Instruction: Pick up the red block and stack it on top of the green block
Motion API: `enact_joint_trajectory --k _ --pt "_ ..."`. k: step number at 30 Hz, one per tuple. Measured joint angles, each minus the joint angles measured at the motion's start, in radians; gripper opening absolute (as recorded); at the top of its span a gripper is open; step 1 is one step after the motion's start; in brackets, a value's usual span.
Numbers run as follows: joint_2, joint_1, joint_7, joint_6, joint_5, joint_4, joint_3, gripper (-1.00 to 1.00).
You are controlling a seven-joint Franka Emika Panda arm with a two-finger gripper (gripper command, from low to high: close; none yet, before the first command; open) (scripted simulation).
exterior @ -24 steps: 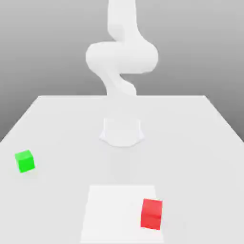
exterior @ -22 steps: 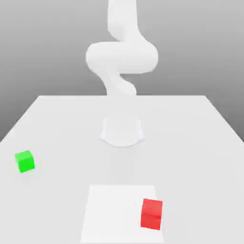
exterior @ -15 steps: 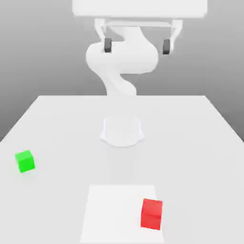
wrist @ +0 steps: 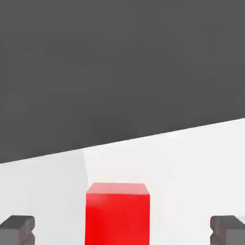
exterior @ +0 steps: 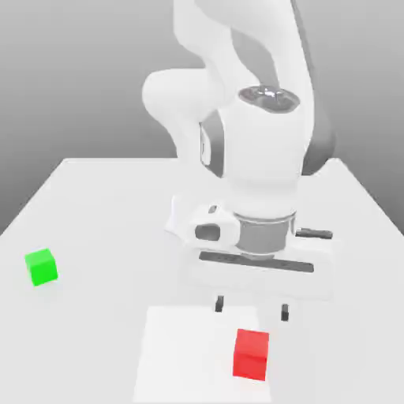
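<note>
While red block (exterior: 251,355) sits on table (exterior: 102,331), empty jaws (exterior: 252,308) stand wide apart.

The white Panda arm (exterior: 264,39) rises behind and bends over at the top, its forearm dropping toward the exterior view's right. From where I'm standing, the wrist (exterior: 264,158) hangs roughly upright, with a grey ring (exterior: 264,234) just above the wide white hand body (exterior: 256,276). Below that, the end effector (exterior: 252,308) points downward, its two dark-tipped fingers (exterior: 219,304) spread well apart, with nothing gripped between them.
</note>
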Motion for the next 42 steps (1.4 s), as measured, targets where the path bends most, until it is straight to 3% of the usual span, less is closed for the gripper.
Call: enact_joint_trajectory --k 4,5,12,18,26,37,42 --pt "0.144 0.042 0.048 0.116 -0.059 0.018 -0.053 0.00" --pt "0.168 0.050 0.057 0.135 -0.070 0.021 -0.064 -1.00" --pt "0.167 0.049 0.058 0.136 -0.071 0.021 -0.063 -1.00" --pt "-0.016 0.006 0.007 -0.013 0.022 -0.011 -0.024 -1.00" --pt "-0.111 -0.254 0.305 -0.048 0.035 -0.073 -0.230 -1.00" --pt "-0.239 -0.679 0.765 -0.082 0.026 -0.161 -0.420 -1.00" --pt "-0.177 -0.749 0.829 -0.004 0.080 -0.178 -0.462 -1.00"
